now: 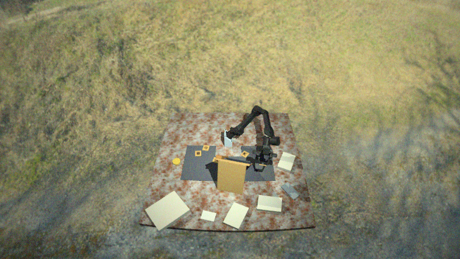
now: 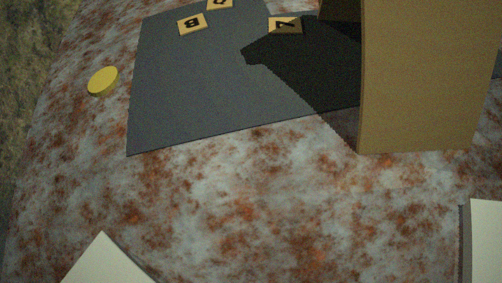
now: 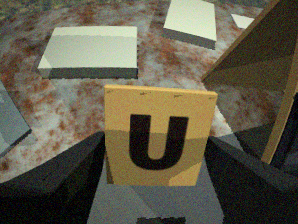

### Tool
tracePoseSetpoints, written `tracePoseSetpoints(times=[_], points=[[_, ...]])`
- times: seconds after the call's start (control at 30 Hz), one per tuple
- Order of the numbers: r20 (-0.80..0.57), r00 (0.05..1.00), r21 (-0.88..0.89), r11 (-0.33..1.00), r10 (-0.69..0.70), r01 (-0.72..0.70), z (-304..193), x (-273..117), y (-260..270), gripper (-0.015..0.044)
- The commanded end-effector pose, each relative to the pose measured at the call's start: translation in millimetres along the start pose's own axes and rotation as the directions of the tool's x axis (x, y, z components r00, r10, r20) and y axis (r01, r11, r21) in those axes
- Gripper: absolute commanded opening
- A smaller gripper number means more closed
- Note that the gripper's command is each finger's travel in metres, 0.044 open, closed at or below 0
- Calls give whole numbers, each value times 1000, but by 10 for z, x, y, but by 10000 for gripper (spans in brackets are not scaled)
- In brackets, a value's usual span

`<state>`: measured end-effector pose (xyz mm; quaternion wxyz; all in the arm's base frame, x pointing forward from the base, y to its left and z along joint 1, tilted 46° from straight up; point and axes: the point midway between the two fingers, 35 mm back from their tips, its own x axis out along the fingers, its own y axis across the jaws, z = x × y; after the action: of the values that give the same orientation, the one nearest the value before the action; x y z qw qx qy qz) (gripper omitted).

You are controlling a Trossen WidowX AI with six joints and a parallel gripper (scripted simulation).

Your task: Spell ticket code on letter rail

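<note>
My gripper (image 1: pixel 260 166) (image 3: pixel 156 141) is shut on the U tile (image 3: pixel 158 104), held upright above the right mat, beside the board (image 1: pixel 230 178) (image 2: pixel 426 80). The board's tan back faces the top and exterior views and hides its letter rail's face. The B tile (image 1: pixel 198 153) (image 2: pixel 186 29) and Q tile (image 1: pixel 205 147) (image 2: pixel 214 6) lie on the left mat. Another tile (image 2: pixel 274 29), sideways and partly shaded, lies left of the board. A tilted tile (image 1: pixel 244 154) lies behind the board's right end. A pale blue upright panel (image 1: pixel 227 142) may be the ticket; no print is readable.
Dark mats (image 1: pixel 196 170) (image 2: pixel 196 87) flank the board. A yellow disc (image 1: pixel 176 161) (image 2: pixel 102 80) lies left. Pale blocks (image 1: pixel 167 210) (image 1: pixel 236 215) (image 1: pixel 269 203) (image 1: pixel 286 161) and a small white piece (image 1: pixel 208 216) lie around. A grey slab (image 1: pixel 290 191) (image 3: pixel 10 117) lies at right.
</note>
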<state>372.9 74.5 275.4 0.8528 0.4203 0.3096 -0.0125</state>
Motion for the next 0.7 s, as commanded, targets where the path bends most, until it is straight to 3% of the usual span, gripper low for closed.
tracePoseSetpoints(times=[0.0, 0.67], points=[[-3, 1000, 0, 1000, 0, 0, -11, 5, -28, 0], [-3, 1000, 0, 1000, -1, 1, -20, 11, -134, 0]])
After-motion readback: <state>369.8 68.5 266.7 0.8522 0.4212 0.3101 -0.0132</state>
